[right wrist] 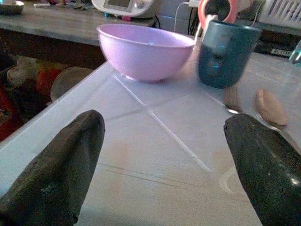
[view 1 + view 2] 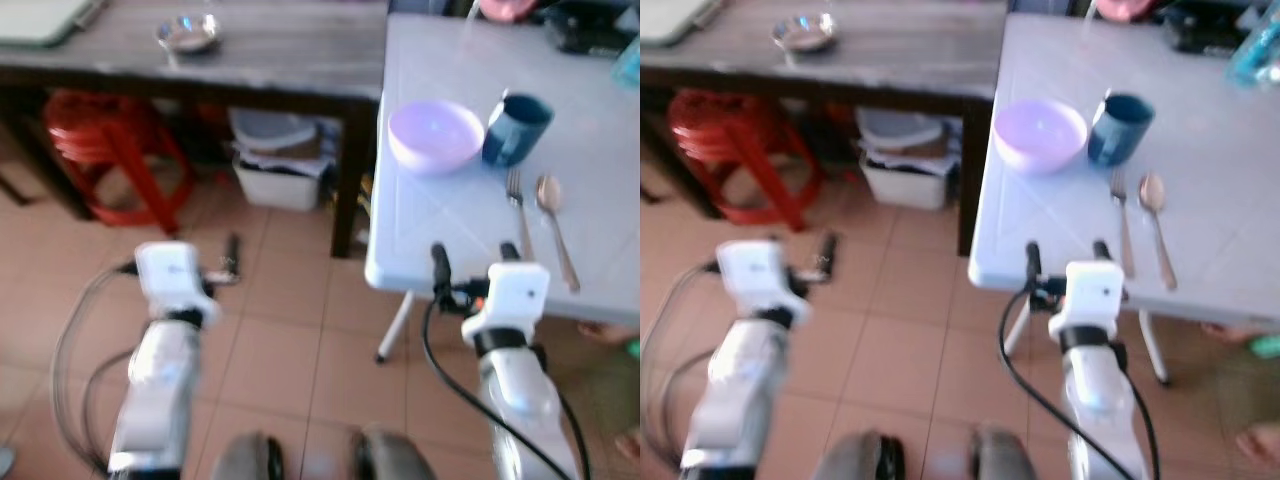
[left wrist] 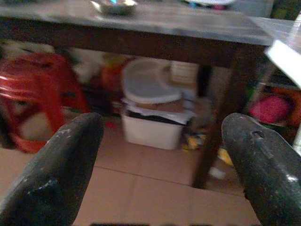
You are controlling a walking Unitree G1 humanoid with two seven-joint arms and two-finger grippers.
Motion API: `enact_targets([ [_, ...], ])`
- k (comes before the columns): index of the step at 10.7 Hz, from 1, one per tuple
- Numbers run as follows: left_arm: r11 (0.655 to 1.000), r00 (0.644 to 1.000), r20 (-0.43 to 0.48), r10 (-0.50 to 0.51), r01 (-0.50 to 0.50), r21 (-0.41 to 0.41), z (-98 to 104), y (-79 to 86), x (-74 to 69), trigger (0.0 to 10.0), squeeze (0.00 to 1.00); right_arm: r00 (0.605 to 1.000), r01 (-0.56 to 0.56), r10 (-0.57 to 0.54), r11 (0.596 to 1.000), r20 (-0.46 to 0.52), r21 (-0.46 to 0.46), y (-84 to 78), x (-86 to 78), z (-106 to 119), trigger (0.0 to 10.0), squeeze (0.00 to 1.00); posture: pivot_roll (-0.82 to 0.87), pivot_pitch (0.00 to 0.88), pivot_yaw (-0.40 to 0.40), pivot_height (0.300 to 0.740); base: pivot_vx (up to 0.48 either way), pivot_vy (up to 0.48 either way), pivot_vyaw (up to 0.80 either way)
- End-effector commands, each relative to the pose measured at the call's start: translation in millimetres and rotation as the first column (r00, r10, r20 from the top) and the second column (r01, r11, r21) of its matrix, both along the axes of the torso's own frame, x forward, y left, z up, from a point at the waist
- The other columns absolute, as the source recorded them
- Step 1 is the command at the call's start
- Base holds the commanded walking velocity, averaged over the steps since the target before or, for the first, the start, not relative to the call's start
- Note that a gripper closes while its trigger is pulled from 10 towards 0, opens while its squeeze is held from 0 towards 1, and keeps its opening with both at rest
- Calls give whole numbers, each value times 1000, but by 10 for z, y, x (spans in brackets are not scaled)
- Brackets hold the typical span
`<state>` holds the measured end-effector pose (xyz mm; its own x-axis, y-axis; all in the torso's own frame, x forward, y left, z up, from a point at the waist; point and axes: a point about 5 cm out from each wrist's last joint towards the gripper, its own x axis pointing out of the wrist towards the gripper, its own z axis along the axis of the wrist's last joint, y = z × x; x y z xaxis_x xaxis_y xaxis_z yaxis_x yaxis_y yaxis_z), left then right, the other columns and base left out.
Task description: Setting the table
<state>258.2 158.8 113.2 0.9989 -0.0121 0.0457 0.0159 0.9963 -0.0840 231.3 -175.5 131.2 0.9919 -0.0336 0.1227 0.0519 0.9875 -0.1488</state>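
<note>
standing before a pale plastic table (image 2: 600, 250), looking down at its near corner. sitting on the table: a lilac bowl (image 2: 436, 134), upright, near the left edge of the table. standing just beside the bowl, on its right: a dark teal mug (image 2: 516, 128), also upright, apart from the bowl by a narrow gap in the right wrist view. lying nearer to the robot than the mug: a fork (image 2: 519, 208) and a spoon (image 2: 556, 228), side by side, fork on the left, spoon on the right, handles pointing toward the near edge, not touching each other.

hovering at the near edge of the table: the right gripper (image 2: 473, 257), fingers spread wide, holding nothing, pointing toward the bowl and mug. appearing in the right wrist view as two black fingertips (image 1: 61, 172) far apart, with the table surface between them.

hanging lower over the tiled floor (image 2: 280, 330), left of the table: the left gripper (image 3: 162, 160), also spread wide and holding nothing, facing under a dark wooden table (image 2: 270, 60).

resting on the wooden table: a small metal bowl (image 2: 187, 33). standing under it: a red plastic stool (image 2: 100, 150) and a white lidded bin (image 2: 280, 165). blurring a little in both eye views.
</note>
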Motion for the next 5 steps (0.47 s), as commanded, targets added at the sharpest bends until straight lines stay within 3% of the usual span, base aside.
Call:
enact_targets([
  [1,999,999,9,-40,40,-9,34,-50,-29,10000,0,1000,10,-9,1000,29,-13,-35,2,73,10000,0,-37,124,51,740,0,0,0],
  [2,996,996,20,-85,85,-15,51,-91,-44,10000,0,999,27,-27,1000,37,-3,-60,41,97,10000,0,-36,118,53,740,0,0,0],
  [5,991,990,51,-128,130,-43,105,-149,-19,10000,0,999,20,-20,1000,46,-5,-51,93,128,10000,0,-38,107,47,740,394,0,0],
])
